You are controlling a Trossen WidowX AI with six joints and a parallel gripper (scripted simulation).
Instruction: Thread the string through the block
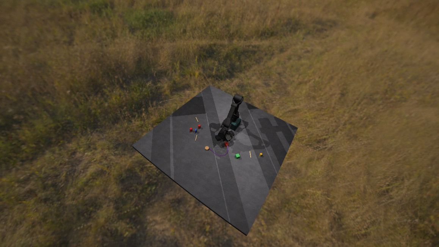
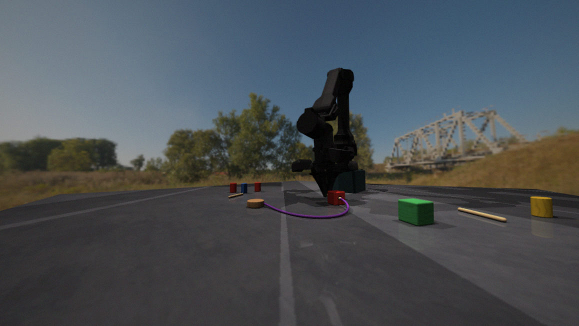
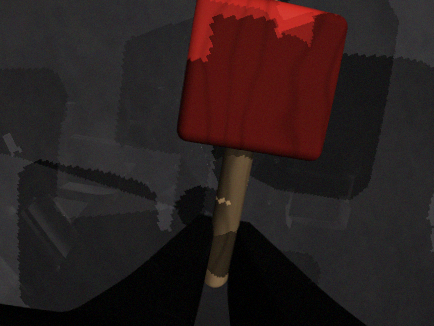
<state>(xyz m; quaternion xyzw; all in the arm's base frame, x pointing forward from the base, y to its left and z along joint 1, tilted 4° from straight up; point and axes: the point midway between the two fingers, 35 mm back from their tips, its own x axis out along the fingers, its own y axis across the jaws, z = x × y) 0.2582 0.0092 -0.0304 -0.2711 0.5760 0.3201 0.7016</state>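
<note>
Wooden stick (image 3: pixel 226 212) pinched betw. closed fingers, apparently poking out of red block (image 3: pixel 261 73).

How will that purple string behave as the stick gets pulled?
Probably floppy: the string lies in a loose curve from the button to the red block. It should simply trail the stick held in the tool, likely straightening before tugging the button.

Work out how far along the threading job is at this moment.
Done: the stick has passed through the red block and sticks out on the near side. In hand: the gripper is shut on its tip. Left: draw the purple string through, then lay the stick down away from the block.
</note>
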